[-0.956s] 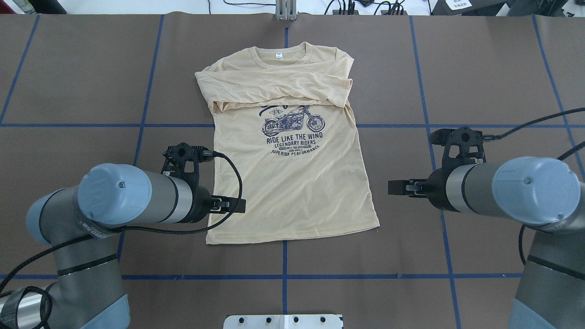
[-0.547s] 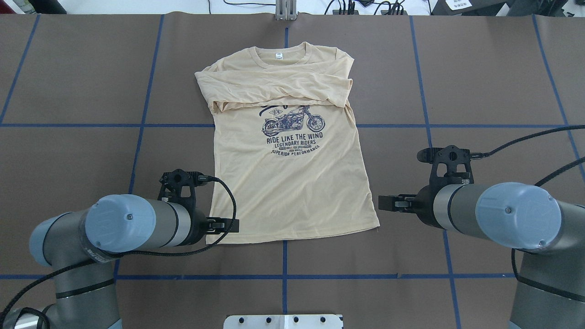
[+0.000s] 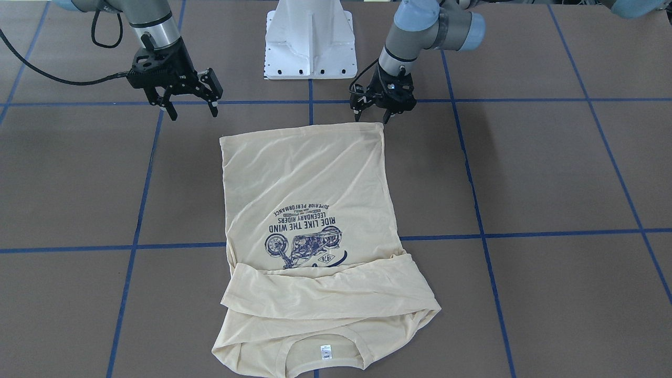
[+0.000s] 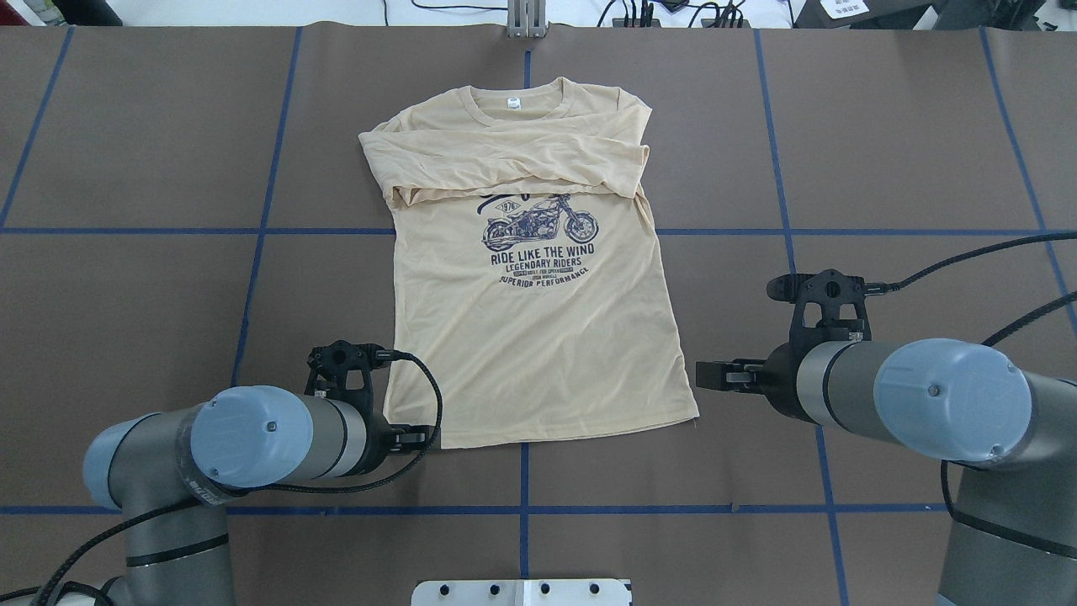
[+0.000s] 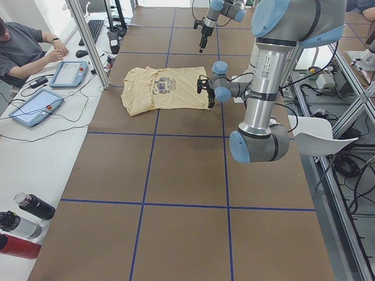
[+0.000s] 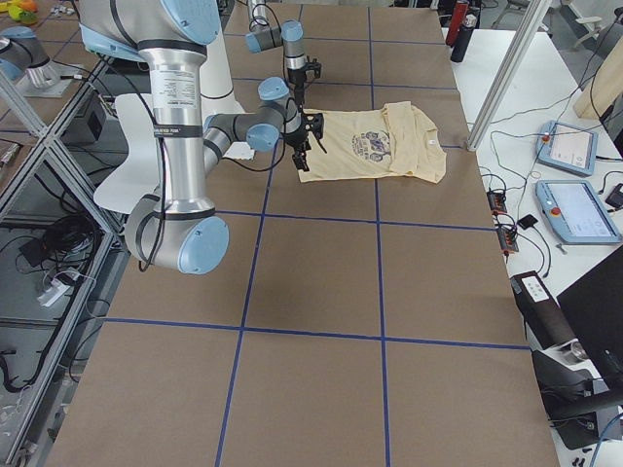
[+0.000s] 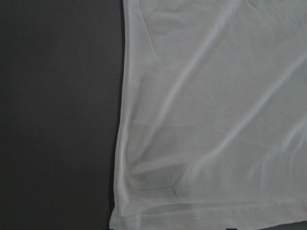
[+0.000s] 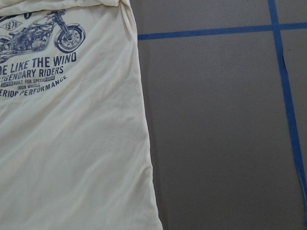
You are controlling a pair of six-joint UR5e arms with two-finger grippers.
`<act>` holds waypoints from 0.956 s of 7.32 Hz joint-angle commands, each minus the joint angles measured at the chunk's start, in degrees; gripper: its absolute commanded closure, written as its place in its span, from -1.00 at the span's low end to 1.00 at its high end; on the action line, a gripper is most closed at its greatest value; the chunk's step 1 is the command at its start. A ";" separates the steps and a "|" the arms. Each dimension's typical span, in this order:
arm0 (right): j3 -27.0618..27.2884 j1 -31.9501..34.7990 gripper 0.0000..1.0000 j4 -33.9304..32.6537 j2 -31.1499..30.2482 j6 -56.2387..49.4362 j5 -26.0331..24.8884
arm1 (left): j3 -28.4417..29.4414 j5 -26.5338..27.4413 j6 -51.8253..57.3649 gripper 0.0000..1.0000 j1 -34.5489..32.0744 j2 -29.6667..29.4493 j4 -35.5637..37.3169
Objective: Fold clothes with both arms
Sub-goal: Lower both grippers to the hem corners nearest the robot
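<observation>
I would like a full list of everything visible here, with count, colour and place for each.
T-shirt: one, pale cream-yellow with navy motorcycle print, flat at the table's middle, sleeves folded across the chest.
Table: one, brown, with a blue tape grid.
Pedestal base: one, white, at the robot's side.
Consoles: two, grey-blue, on the side desk.
Bottles: three, two dark and one red, at the desk's near end.
Person: one, dark top, seated at the desk.
Left gripper: one, black, fingers open, at one hem corner.
Right gripper: one, black, fingers open, beside the other corner, off the cloth.
</observation>
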 commanded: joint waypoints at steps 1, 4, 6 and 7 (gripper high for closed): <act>0.00 0.00 -1.00 0.00 0.09 0.00 0.00 | 0.56 0.01 -0.07 -0.32 0.08 0.00 0.00; 0.00 0.00 -1.00 0.00 0.09 0.00 -0.09 | 0.56 0.01 -0.07 -0.12 -0.10 -0.09 0.00; 0.00 -0.09 -1.00 0.00 0.09 0.00 -0.18 | 0.56 0.10 -0.07 -0.10 -0.71 0.00 0.00; 0.00 -0.09 -1.00 0.00 0.09 0.00 -0.18 | 0.64 0.10 0.01 -0.06 -0.71 0.00 0.09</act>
